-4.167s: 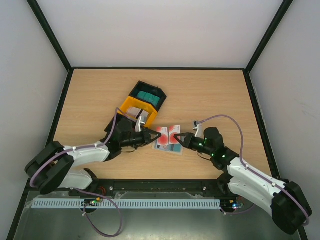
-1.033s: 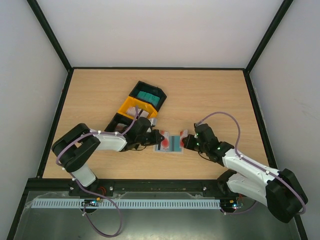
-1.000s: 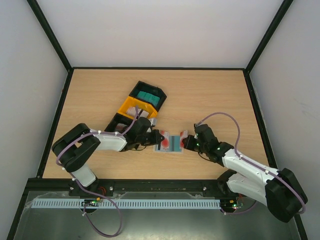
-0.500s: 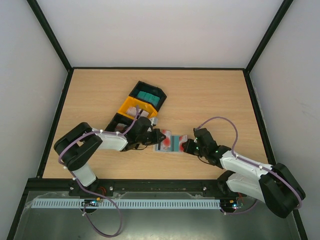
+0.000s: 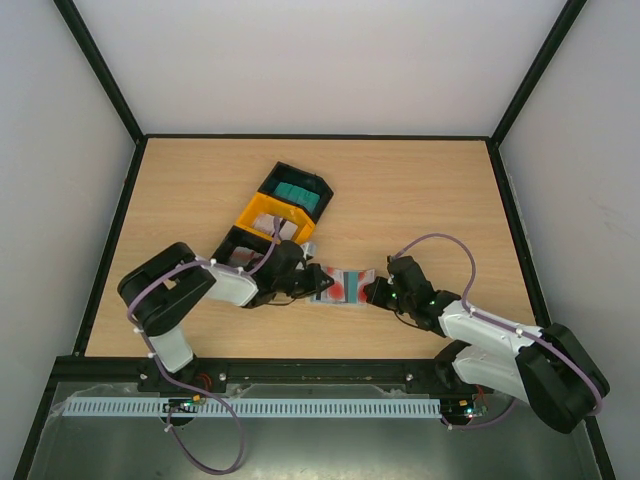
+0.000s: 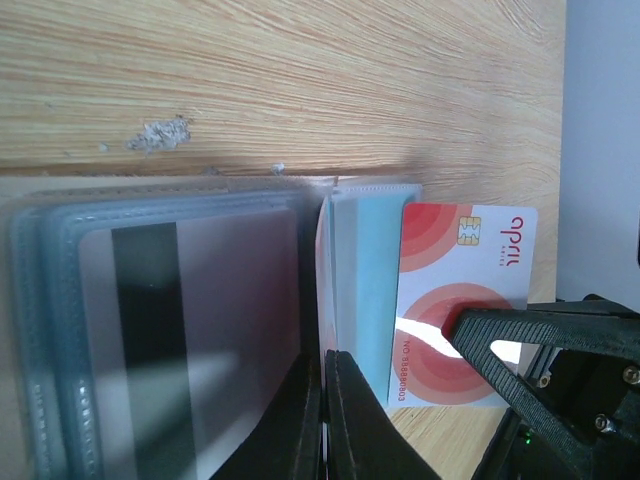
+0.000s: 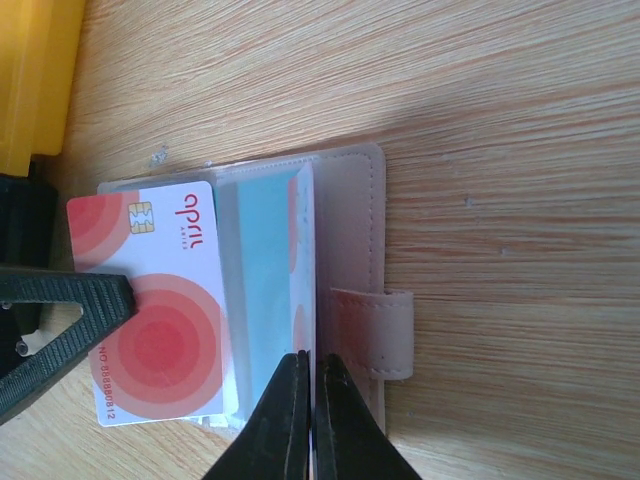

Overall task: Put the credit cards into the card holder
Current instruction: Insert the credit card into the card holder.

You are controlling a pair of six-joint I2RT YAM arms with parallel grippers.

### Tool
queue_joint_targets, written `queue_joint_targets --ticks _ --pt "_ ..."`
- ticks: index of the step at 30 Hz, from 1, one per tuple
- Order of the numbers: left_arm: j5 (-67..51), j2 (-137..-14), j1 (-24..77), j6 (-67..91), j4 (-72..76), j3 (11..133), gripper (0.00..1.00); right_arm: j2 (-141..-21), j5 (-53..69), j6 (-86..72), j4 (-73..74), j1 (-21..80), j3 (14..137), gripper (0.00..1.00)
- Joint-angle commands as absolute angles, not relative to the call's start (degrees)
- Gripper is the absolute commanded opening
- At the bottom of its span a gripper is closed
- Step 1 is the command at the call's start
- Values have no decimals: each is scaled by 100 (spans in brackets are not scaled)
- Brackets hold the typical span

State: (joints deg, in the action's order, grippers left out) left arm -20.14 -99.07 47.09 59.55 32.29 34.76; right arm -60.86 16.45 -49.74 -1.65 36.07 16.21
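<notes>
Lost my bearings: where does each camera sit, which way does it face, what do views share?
Top external: above, behind the robot, looking down at the table; whole robot, left gripper and right gripper meeting at the card holder.
Left wrist: on the left arm, looking past its fingers, pinching a card seen edge-on, at the clear sleeves; right gripper lower right.
Right wrist: looking past its fingers, pinching a card seen edge-on, onto the beige flap; left gripper at left.
Shared: both wrist views show the red-blotched card.

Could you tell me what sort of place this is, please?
Probably a robot test cell: a wooden table enclosed by white panels, left arm and right arm bolted at its near edge, plastic trays as props.
</notes>
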Motion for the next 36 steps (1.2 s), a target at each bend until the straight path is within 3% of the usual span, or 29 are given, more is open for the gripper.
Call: queue_joint_targets --ticks 1,18,24,32,36 --pt "-2102 -10112 4779 6090 3477 3374 2 -6202 1300 -5016 136 3603 1444 2" --pt "-2339 -10665 4861 5898 3650 3538 3 -6543 1302 -4896 143 3601 1557 2" --pt "-2219 -10757 4866 5813 3531 3629 4 -5846 1034 -4832 1014 3599 2167 2" --pt "-2057 -10652 4972 5724 3107 3784 17 -5528 36 -4825 2572 3603 2562 2" --pt "-1770 -10502 5158 5558 2279 4112 35 -5782 153 -4835 2551 3612 2536 2"
